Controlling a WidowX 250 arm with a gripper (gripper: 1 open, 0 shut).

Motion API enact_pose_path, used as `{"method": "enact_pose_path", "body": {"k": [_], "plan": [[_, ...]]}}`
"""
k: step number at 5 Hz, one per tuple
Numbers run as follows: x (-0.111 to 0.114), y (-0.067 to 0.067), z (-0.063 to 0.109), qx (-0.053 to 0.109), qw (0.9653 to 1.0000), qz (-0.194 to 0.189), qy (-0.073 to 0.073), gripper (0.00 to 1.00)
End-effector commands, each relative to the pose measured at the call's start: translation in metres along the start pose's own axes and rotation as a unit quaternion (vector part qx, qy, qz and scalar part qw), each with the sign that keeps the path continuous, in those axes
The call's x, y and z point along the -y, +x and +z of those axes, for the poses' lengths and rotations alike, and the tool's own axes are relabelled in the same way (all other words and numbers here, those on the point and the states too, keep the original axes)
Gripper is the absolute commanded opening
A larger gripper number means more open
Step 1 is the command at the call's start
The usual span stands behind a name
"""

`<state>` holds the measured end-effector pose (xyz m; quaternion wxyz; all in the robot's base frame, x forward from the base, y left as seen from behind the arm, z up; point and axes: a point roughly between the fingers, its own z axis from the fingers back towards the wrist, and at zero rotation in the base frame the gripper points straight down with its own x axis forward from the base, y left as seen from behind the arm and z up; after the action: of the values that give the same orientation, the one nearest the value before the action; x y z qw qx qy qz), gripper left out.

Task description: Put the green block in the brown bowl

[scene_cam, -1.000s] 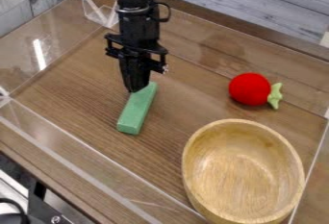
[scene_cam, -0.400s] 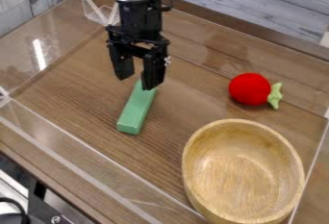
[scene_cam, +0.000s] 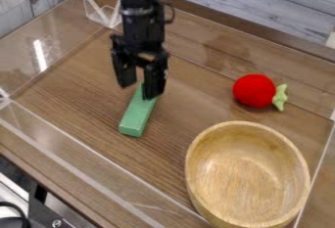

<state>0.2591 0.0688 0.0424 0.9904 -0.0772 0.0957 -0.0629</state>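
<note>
The green block (scene_cam: 136,114), a long flat bar, lies on the wooden table left of centre, its far end under my gripper. My gripper (scene_cam: 139,83) points down with its two black fingers spread open, one on each side of the block's upper end; nothing is gripped. The brown bowl (scene_cam: 248,215), a large round wooden bowl, sits at the lower right with nothing in it, well apart from the block.
A round red toy (scene_cam: 257,90) with a green stalk lies on the right, behind the bowl. Clear plastic walls (scene_cam: 39,51) edge the table at the left and front. A grey plank wall runs along the back.
The gripper was shut with its tip at the block's far end; its fingers have since opened wide and now straddle that end. The block has not moved.
</note>
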Motion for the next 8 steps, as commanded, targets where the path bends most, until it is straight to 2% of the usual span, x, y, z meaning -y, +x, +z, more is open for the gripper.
{"method": "enact_pose_path", "body": {"k": [1,2,3,4,5,6,7,8], "plan": [[-0.009,0.000,-0.009,0.013,0.9997,0.017,0.008,1.00],[-0.014,-0.002,-0.013,0.016,0.9993,0.033,0.005,0.00],[-0.010,0.002,0.007,0.023,0.9991,0.035,-0.004,0.00],[-0.004,0.008,0.037,0.038,0.9982,0.041,-0.020,0.00],[0.008,0.009,0.060,0.065,0.9950,0.060,-0.046,0.00],[0.021,0.018,0.080,0.094,0.9902,0.080,-0.066,0.00],[0.031,0.040,0.087,0.099,0.9921,0.040,-0.065,0.00],[0.041,0.053,0.080,0.095,0.9942,0.003,-0.051,0.00]]}}
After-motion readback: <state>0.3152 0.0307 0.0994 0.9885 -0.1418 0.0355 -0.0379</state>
